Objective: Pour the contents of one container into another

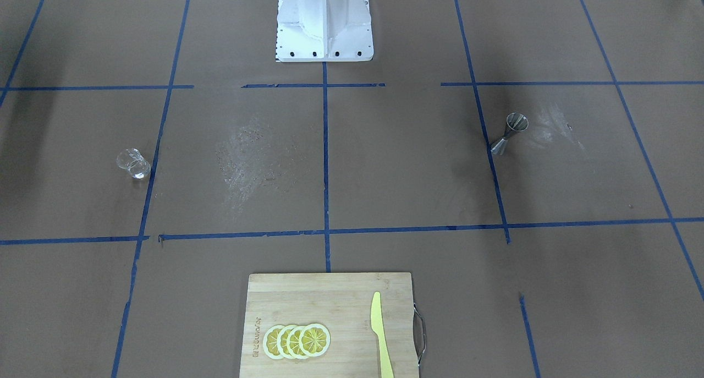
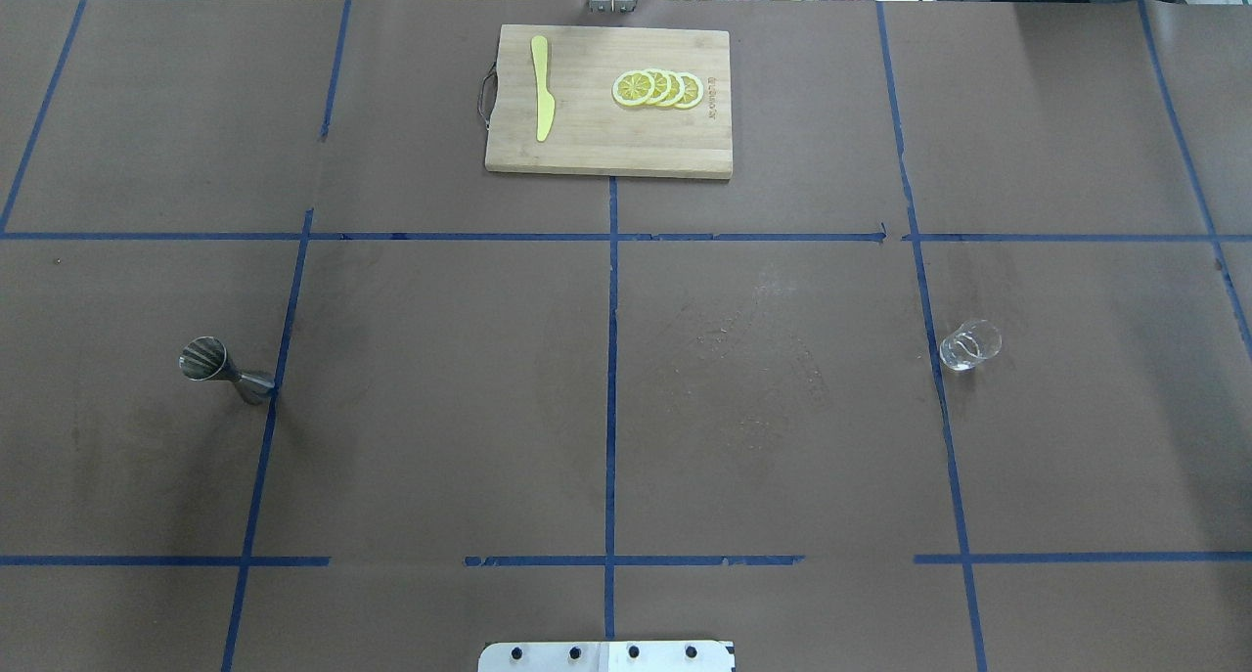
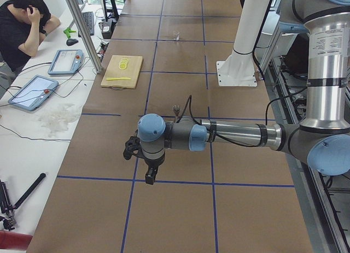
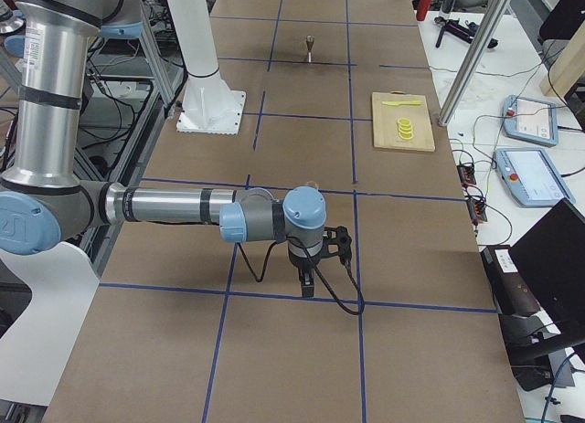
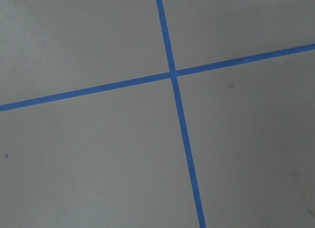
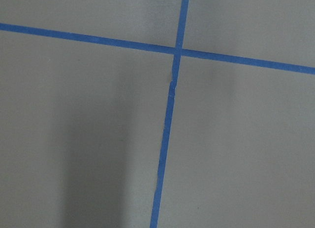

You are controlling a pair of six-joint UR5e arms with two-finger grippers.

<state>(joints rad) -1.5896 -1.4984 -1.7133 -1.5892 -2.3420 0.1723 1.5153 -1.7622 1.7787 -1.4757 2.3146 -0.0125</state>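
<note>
On the table (image 2: 440, 408) the board (image 2: 606, 149) lies well apart from both claws. The left claw (image 3: 149, 176) and the right claw (image 4: 306, 284) hang pointing down at it; spread or pressed together, I cannot tell. The jigger (image 2: 220, 367) stands near the left claw, the glass (image 2: 970, 344) near the right. A pinch off-centre could tip the narrow jigger and spill it.

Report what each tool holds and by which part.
Nothing is held: jigger and shot glass stand alone on the table, far from the left tool and right tool.
</note>
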